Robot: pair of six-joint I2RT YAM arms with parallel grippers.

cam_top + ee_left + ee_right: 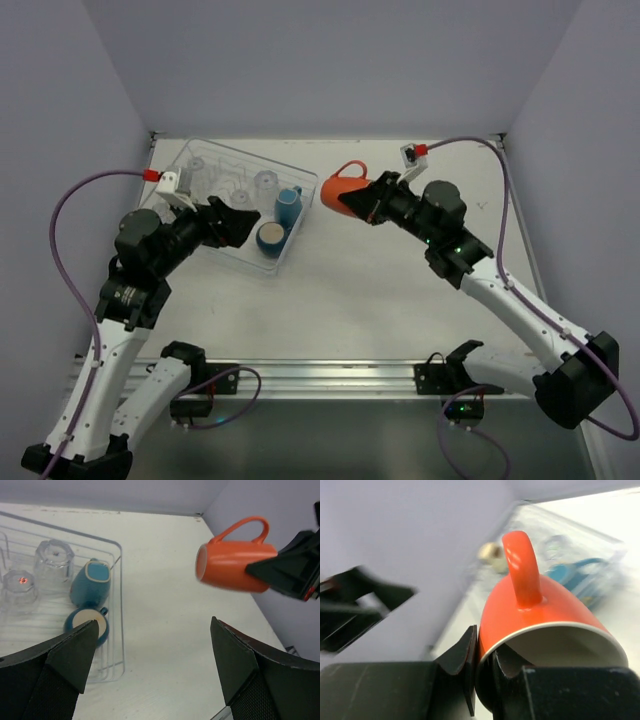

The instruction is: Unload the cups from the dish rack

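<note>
My right gripper (362,203) is shut on the rim of the orange cup (343,190), holding it on its side in the air just right of the dish rack (205,150); one finger is inside the cup (540,620), one outside. The clear rack holds a blue cup standing upside down, a dark blue cup with a cream base (269,237) and several clear tumblers (265,184). My left gripper (243,222) is open and empty over the rack's near side. In the left wrist view the orange cup (232,565) hangs at the upper right, with the blue cup (91,582) and tumblers (53,562) in the rack.
Grey walls close the table at the back and both sides. A metal rail (330,375) runs along the near edge. White tabletop (380,290) lies right of the rack.
</note>
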